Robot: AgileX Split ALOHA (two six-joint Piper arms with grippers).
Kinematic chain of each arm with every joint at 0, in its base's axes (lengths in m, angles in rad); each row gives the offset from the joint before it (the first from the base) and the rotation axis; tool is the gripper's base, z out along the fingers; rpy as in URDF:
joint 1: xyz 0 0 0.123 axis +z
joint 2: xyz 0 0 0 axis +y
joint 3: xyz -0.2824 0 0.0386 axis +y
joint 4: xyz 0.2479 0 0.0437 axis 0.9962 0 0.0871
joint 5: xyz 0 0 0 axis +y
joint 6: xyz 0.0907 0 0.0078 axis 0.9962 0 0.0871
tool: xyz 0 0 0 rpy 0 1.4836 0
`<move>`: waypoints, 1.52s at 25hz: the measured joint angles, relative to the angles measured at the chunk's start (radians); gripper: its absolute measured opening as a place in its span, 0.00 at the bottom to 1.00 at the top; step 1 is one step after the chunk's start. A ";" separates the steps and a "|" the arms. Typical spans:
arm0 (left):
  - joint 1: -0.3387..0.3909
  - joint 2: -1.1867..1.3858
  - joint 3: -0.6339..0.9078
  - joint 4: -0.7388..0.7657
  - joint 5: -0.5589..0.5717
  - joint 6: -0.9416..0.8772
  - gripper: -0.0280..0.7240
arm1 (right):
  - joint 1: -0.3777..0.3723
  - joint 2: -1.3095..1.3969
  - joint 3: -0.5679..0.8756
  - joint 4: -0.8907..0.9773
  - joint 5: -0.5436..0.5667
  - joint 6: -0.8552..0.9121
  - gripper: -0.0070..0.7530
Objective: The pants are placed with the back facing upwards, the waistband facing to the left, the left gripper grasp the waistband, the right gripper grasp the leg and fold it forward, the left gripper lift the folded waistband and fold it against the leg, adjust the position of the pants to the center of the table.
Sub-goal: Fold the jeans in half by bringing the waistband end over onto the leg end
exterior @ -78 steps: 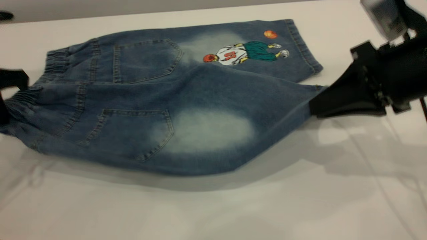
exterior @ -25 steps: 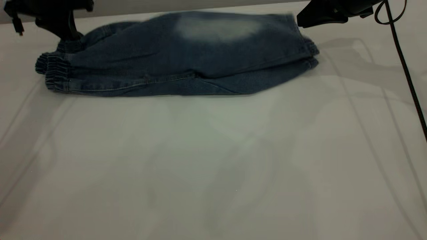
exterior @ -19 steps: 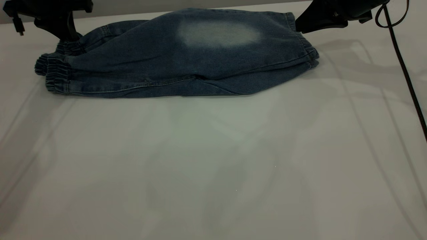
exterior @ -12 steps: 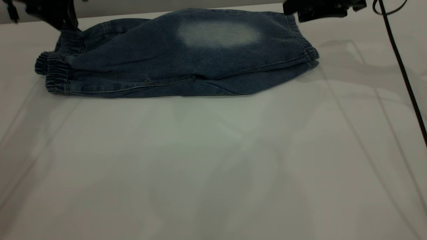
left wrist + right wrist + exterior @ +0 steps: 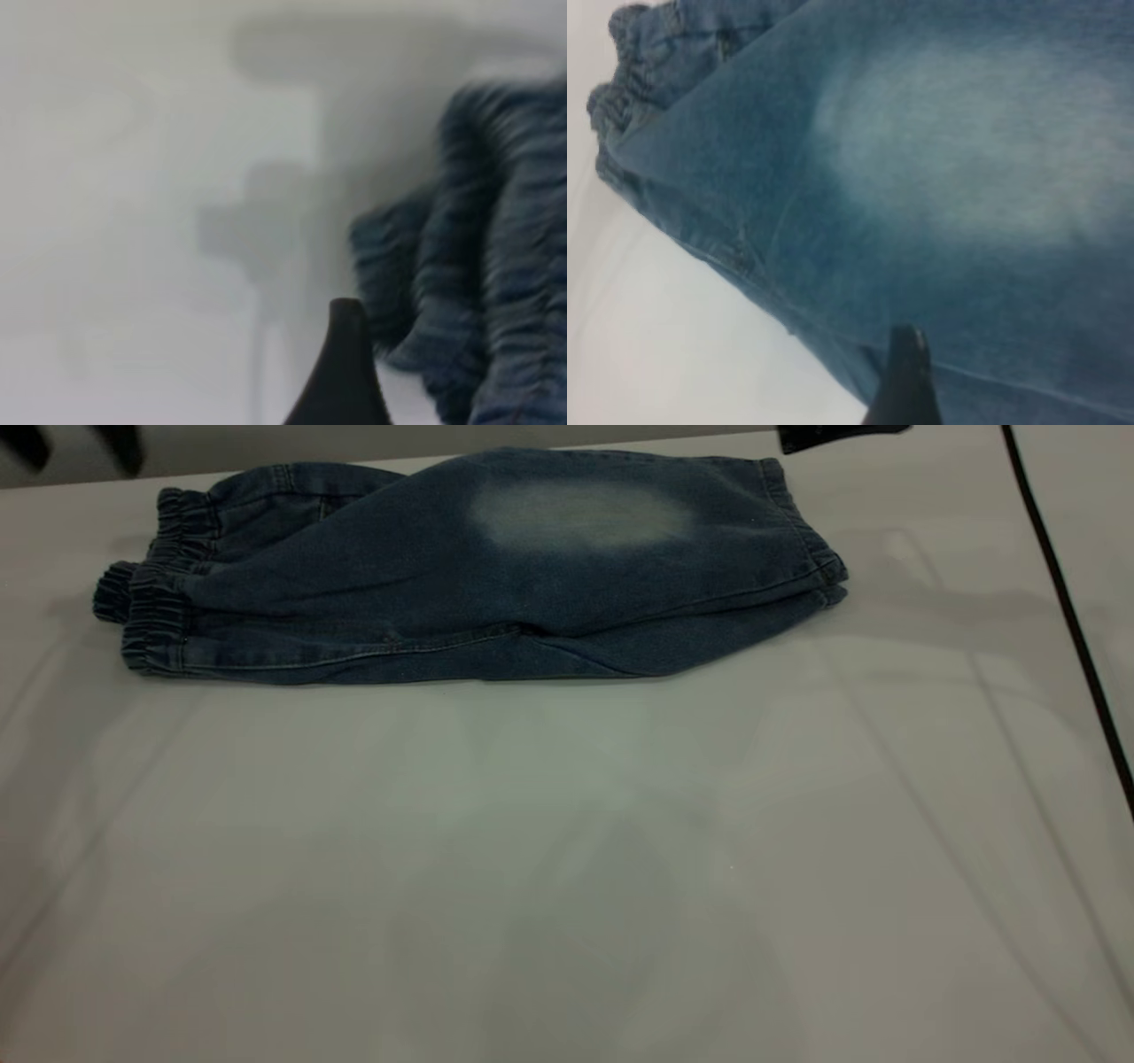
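The shorts (image 5: 478,567) have been let go and lie folded lengthwise at the far edge of the tabletop (image 5: 567,868). Both grippers have been lifted up and away; their jaws cannot be made out. The waistband (image 5: 146,615) must be folded over next.

The right gripper (image 5: 842,436) shows only as a black edge at the top of the exterior view, raised and holding nothing. The left gripper (image 5: 75,444) is a dark blur in the top left corner, likewise lifted and free.
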 joint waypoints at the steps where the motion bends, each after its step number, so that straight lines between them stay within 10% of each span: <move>1: 0.009 0.000 0.000 -0.006 0.003 -0.001 0.78 | 0.014 0.000 -0.012 -0.026 -0.001 0.025 0.69; 38: 0.138 0.216 -0.002 -0.682 0.070 0.511 0.76 | 0.115 0.000 -0.033 -0.159 -0.137 0.119 0.66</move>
